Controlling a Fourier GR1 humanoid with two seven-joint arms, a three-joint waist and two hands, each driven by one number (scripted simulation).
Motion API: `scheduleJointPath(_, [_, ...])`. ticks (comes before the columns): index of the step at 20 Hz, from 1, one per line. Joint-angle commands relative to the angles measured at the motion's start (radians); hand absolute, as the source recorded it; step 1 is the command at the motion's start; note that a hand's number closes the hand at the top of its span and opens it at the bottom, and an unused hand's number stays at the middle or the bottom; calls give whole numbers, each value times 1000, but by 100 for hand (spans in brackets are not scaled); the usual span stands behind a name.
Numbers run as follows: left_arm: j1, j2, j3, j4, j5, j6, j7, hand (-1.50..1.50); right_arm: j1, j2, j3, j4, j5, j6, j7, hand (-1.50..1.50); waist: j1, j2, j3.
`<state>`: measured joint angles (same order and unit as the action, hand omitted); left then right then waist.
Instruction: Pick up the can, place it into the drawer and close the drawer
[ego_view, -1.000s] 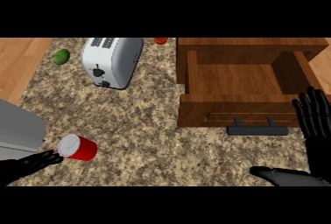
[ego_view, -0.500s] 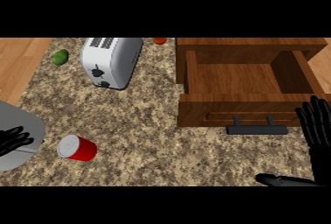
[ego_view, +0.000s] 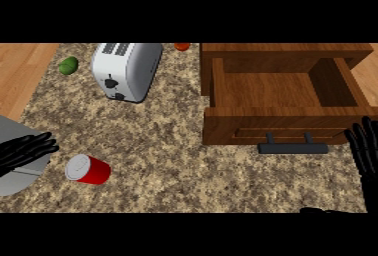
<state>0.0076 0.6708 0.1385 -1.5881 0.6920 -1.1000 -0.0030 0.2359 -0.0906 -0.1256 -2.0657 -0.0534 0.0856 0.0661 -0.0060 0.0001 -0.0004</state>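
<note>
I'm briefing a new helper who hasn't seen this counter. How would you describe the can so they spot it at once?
On the speckled counter, look to the side away from the open wooden drawer. Below the toaster in the view, just right of the left hand, sits the can. It is the only red cylinder, with a pale round end.

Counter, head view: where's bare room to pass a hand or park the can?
Bare: the counter between toaster, can and drawer front; also the drawer's floor. Crowded: left edge, where the left robot hand sits over a grey object beside the can; the handle juts near the right robot hand.
</note>
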Motion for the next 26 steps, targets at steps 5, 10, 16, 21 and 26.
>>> scheduleJointPath(5, [-55,-103,70,123,-175,-201,-94,-150,36,1,-36,3,-25,33,-28,-150,0,0,-1])
scheduleJointPath(10, [-40,-194,69,144,-323,-189,-146,-150,36,12,-7,-36,5,28,-1,-150,0,0,-1])
scheduleJointPath(16, [-126,-241,80,217,-471,-162,-209,-150,-2,19,-23,18,22,14,-21,-150,-2,2,-2])
scheduleJointPath(21, [-151,-250,73,290,-600,-138,-319,-150,5,4,-42,34,0,46,-44,-150,-9,3,-3])
scheduleJointPath(26, [-166,-200,63,347,-648,-110,-406,-150,7,-8,-84,49,-48,71,-64,-150,-7,3,-2])
